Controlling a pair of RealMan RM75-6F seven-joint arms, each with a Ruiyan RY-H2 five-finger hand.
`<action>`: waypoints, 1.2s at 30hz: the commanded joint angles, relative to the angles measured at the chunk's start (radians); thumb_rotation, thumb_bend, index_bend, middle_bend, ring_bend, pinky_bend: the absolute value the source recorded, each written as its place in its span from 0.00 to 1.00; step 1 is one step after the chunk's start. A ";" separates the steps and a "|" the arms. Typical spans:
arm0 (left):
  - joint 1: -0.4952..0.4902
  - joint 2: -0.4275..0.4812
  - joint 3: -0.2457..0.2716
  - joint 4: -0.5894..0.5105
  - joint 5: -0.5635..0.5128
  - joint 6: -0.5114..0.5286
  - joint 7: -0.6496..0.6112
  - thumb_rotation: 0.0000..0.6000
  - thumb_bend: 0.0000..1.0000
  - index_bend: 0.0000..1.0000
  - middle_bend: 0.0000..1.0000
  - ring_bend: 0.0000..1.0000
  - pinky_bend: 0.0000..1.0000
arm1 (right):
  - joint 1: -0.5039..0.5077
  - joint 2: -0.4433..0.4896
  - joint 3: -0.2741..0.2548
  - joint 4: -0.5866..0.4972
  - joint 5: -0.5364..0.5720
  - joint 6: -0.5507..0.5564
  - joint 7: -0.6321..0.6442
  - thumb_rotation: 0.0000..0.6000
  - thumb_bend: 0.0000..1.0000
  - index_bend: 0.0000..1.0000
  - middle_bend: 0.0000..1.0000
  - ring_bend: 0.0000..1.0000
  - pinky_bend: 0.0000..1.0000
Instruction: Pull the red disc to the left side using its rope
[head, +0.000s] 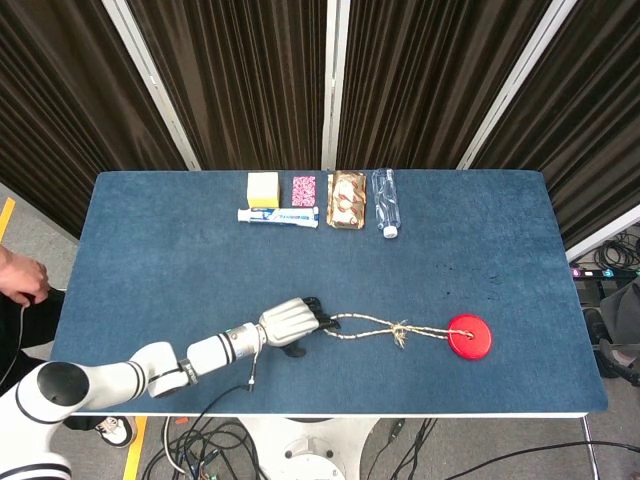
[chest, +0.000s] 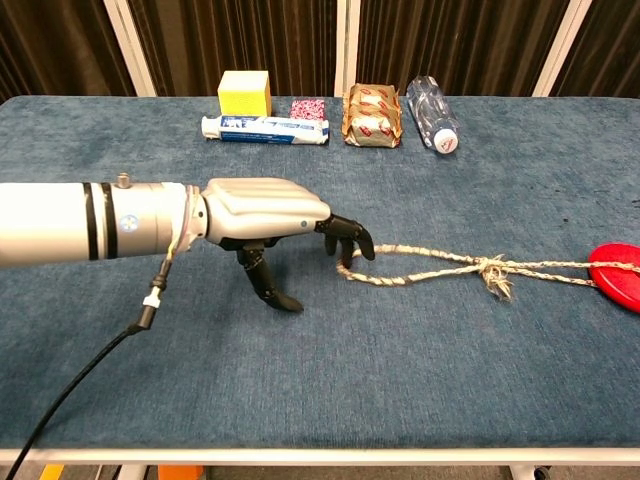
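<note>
The red disc (head: 468, 336) lies flat near the table's front right, cut off at the right edge of the chest view (chest: 618, 272). Its pale rope (head: 370, 322) runs left from it through a frayed knot (chest: 492, 270) and ends in a narrow loop (chest: 400, 265). My left hand (head: 290, 322) lies palm down at the loop's left end. Its dark fingertips (chest: 352, 238) curl down and hook the loop's end, while the thumb points down to the cloth. My right hand shows in neither view.
Along the far edge stand a yellow block (head: 263, 188), a toothpaste tube (head: 278, 215), a pink packet (head: 304, 188), a snack pack (head: 347, 199) and a water bottle (head: 386, 213). A person's hand (head: 20, 280) shows at the left, off the table.
</note>
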 joint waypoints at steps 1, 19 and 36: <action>0.008 0.014 0.007 -0.020 -0.009 0.007 0.014 1.00 0.24 0.22 0.79 0.33 0.22 | -0.001 -0.001 0.002 0.002 0.001 0.002 0.004 1.00 0.24 0.00 0.00 0.00 0.00; 0.140 0.140 -0.026 -0.186 -0.083 0.198 0.158 1.00 0.37 0.75 0.93 0.67 0.66 | -0.003 0.004 0.009 0.011 0.005 -0.002 0.026 1.00 0.25 0.00 0.00 0.00 0.00; 0.450 0.293 -0.078 -0.230 -0.138 0.651 0.204 1.00 0.37 0.79 0.95 0.74 0.76 | 0.018 -0.011 0.002 -0.008 -0.010 -0.028 -0.019 1.00 0.25 0.00 0.00 0.00 0.00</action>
